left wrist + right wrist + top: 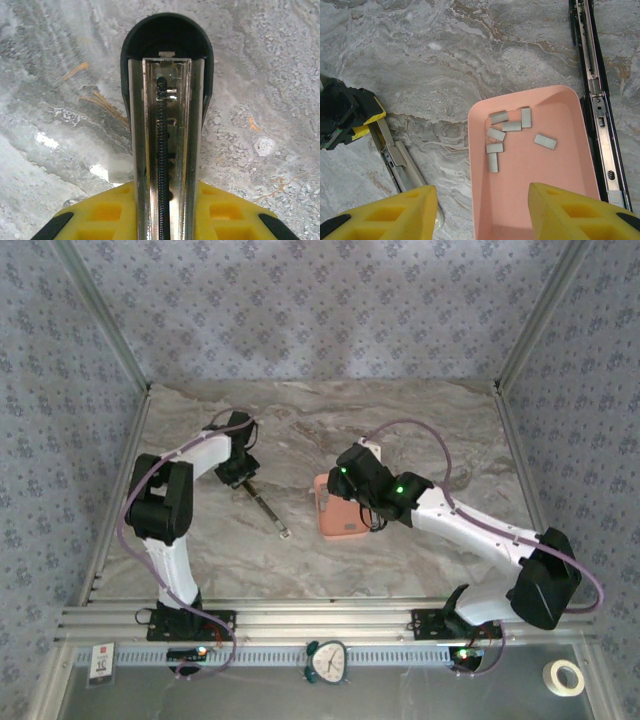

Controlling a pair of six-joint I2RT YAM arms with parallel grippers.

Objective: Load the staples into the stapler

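Note:
The stapler (268, 512) lies swung open on the marble table left of centre. My left gripper (240, 478) is shut on it at its far end. In the left wrist view the yellow fingers (107, 212) clamp the shiny metal magazine channel (165, 125), whose black spring is bare and which ends in a black rounded cap. Several grey staples (506, 131) lie loose in the far half of a pink tray (570, 165). Above the tray's near left wall hovers my right gripper (482, 195), open and holding nothing. From above, the right gripper (348, 480) covers the tray's far end.
A long black bar with a metal rail (594, 100) lies along the tray's right side. The left gripper (350, 117) and the stapler's grey metal arm (400, 160) sit left of the tray. Patterned walls enclose the table.

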